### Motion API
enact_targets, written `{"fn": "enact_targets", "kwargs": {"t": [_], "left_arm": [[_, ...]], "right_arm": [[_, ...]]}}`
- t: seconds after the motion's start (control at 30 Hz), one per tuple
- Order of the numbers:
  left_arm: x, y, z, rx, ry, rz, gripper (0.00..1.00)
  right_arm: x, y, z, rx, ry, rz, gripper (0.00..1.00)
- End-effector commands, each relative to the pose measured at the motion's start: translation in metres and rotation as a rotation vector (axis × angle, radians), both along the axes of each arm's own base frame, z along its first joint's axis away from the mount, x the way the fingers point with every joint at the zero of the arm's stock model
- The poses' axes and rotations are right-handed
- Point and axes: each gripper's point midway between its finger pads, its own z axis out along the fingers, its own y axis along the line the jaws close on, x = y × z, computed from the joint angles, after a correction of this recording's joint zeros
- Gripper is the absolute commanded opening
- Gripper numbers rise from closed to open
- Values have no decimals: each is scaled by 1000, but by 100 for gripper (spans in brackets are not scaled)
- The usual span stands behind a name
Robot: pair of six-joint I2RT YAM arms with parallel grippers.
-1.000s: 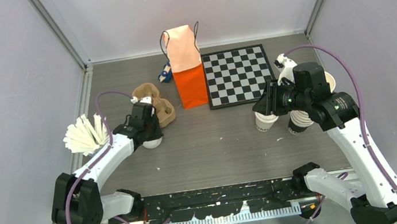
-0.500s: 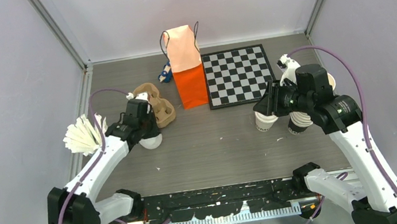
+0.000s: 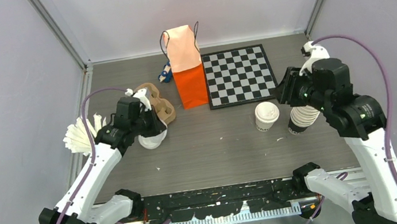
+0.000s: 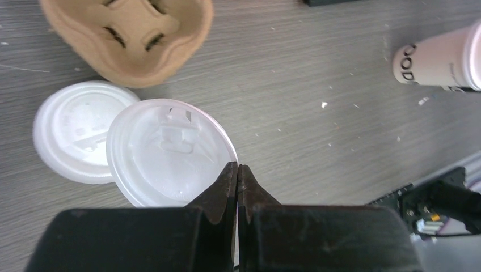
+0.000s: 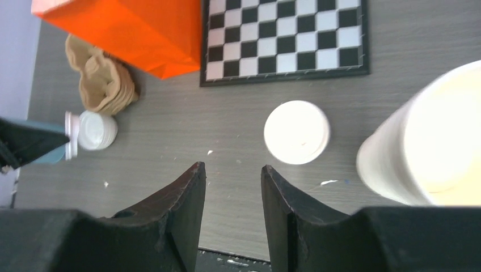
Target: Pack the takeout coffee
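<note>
Okay, we see the takeout coffee (image 3: 267,116) upright and lidded on the tabletop (image 3: 218,150), right of the orange bag (image 3: 191,84) and nearer us. Right pincer (image 5: 232,168), raised further right of the bag, is open and empty. Left pincer (image 4: 237,180), left of the bag, is closed at 1 loose lid's (image 4: 167,153) rim; grip unclear.

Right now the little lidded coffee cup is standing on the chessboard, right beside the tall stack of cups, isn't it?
Not quite. The lidded coffee cup stands on the bare table, just in front of the chessboard and not on it. The top external view shows this, and the right wrist view agrees. It is indeed right beside the tall stack of cups.
</note>
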Motion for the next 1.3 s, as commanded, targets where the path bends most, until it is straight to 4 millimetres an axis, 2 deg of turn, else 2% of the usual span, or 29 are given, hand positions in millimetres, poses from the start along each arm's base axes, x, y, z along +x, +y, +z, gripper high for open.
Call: {"fn": "enact_targets", "kwargs": {"t": [0.0,0.23,0.43,0.67,0.83,1.17,1.27], "left_arm": [[-17,-21,25,-102,-8,-142,0],[-35,-22,29,-116,-22,-207,0],[-41,-21,40,-121,-61,-237,0],[-46,-26,44,-155,-55,-256,0],[-47,-24,46,-149,-79,-257,0],[-49,-12,39,-81,-108,-251,0],[-50,-10,37,-72,-113,-254,0]], "right_arm": [[5,-38,27,-161,-64,-131,46],[14,-79,42,-350,-27,-296,47],[22,-83,42,-405,49,-312,48],[35,-100,52,-509,91,-393,48],[40,-104,54,-507,103,-416,49],[52,-91,35,-470,214,-338,47],[53,-94,30,-486,238,-346,46]]}}
